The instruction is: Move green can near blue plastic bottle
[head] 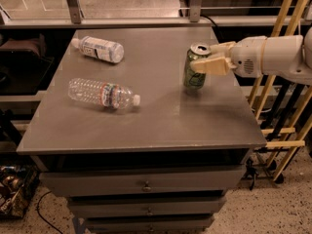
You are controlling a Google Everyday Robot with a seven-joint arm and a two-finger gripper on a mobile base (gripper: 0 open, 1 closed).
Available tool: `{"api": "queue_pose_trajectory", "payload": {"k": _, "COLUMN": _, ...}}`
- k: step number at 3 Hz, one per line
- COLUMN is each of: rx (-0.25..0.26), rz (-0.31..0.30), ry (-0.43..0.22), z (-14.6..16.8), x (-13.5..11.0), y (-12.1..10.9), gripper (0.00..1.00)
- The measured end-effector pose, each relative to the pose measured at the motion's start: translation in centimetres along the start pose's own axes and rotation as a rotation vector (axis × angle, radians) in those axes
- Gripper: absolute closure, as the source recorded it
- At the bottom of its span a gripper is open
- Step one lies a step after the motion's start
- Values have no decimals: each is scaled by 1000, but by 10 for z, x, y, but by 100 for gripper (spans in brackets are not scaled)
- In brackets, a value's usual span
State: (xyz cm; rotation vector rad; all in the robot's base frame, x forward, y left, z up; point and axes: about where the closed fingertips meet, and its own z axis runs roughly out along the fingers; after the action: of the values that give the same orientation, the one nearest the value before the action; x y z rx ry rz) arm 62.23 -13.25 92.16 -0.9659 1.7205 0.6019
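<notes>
Starting at the front: the bench (146, 130) is carrying everything, with drawers (146, 185) underneath. The nearest thing on it is the clear bottle (103, 93), lying on its side front-left with its cap pointing right. It isn't the target, but it's sitting just in front of the path across, so I'd be watching it.

Further back on the right, the can (195, 66) is standing upright, and the gripper (207, 57) is reaching in over the right edge at can height. The fingers (212, 66) are gripping the can's upper half, one across the front and one behind, so it's got proper hold. I can't tell whether the base is touching the bench or hanging just off it.

Farthest back, at the far left, the blue bottle (99, 49) is lying on its side, well apart from the can.

How I'd be doing this step: carrying the can left and slightly away, keeping it upright in case the top is open, and low but not dragging. Travelling along the back half of the bench is the way to avoid the clear bottle. I'd be aiming for the bare patch just right of the blue bottle and stopping short, since a bottle on its side is likely rolling if nudged. Then setting the can flat before letting go.
</notes>
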Motion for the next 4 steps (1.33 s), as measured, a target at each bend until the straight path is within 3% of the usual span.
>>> {"api": "queue_pose_trajectory", "payload": {"k": 1, "rx": -33, "rz": 2, "ry": -2, "z": 26, "x": 2, "y": -3, "gripper": 100}}
{"api": "queue_pose_trajectory", "payload": {"k": 2, "rx": -132, "rz": -65, "ry": -26, "z": 89, "x": -30, "y": -19, "gripper": 100}}
{"api": "queue_pose_trajectory", "payload": {"k": 3, "rx": -179, "rz": -136, "ry": -74, "z": 134, "x": -71, "y": -33, "gripper": 100}}
{"api": "queue_pose_trajectory", "payload": {"k": 4, "rx": -211, "rz": -203, "ry": -140, "z": 156, "x": -111, "y": -38, "gripper": 100}}
